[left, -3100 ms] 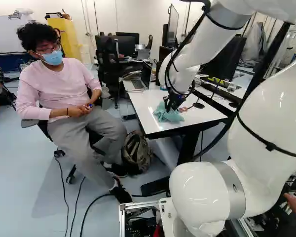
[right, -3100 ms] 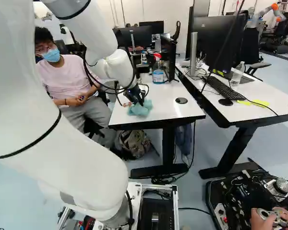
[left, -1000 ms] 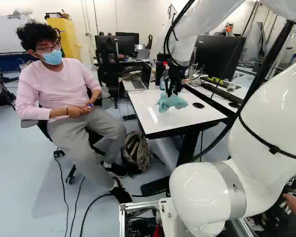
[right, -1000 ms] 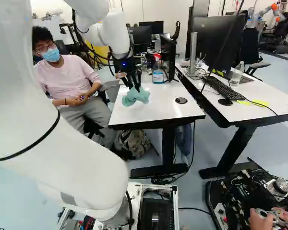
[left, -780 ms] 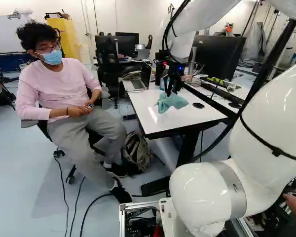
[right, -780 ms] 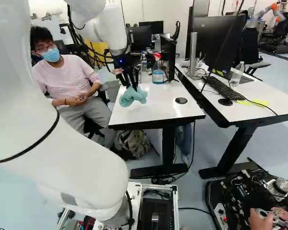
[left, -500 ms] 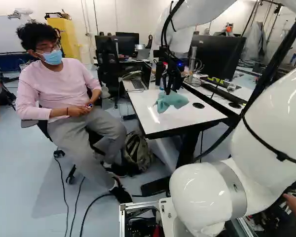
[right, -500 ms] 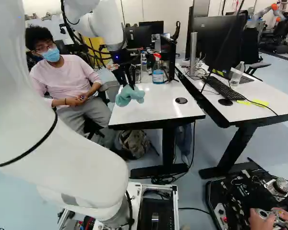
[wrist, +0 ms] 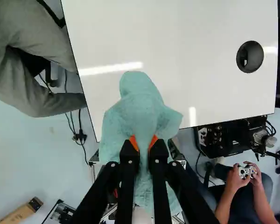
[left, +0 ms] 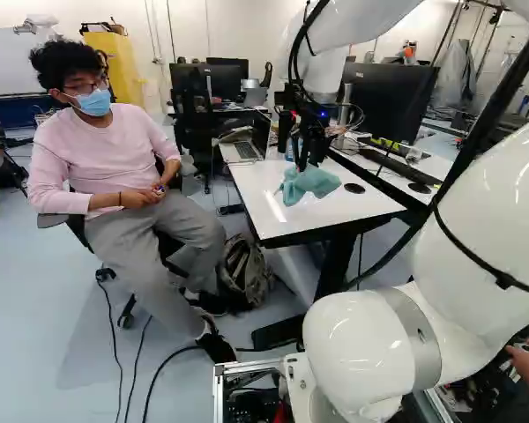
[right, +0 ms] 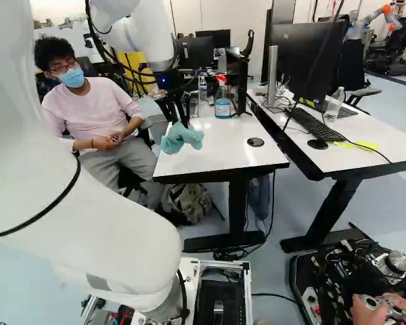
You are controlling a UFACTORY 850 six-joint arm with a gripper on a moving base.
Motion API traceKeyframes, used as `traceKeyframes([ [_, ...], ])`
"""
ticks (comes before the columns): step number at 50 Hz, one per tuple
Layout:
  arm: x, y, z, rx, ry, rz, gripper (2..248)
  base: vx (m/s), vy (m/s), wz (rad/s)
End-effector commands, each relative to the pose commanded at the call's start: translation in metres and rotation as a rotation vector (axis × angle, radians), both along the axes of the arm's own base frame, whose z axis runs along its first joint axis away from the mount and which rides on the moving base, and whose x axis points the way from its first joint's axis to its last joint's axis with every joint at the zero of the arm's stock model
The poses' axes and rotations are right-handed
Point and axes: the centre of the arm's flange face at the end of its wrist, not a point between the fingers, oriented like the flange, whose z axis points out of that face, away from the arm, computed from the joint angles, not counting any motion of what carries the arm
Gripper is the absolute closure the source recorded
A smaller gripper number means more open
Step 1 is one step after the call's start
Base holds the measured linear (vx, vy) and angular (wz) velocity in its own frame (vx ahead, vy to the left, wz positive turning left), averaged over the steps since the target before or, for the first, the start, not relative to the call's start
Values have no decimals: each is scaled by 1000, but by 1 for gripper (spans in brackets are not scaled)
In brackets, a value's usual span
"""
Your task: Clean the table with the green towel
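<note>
Above the desk (right: 220,152), we find the jaws closed upon the green towel (right: 181,137); only the wrist view shows its orange pads (wrist: 134,143) plainly; the spray bottle (right: 222,107) is mostly hidden in the left base view; earlier, the towel lay on the desk; arm and towel have since risen together.

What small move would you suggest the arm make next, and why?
I would probably lower the gripper until the towel presses on the table, ready for a wipe: the towel is held firmly from both sides, yet seems to hang above the table rather than lie flat on it.
</note>
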Motion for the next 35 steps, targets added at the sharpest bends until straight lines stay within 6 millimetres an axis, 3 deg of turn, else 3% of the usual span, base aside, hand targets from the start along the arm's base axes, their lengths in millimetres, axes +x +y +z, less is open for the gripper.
traceKeyframes([
  [17,0,-3,0,0,-1,-8,211,0,0,0],
  [35,8,-34,1,9,-80,-86,211,0,0,0],
])
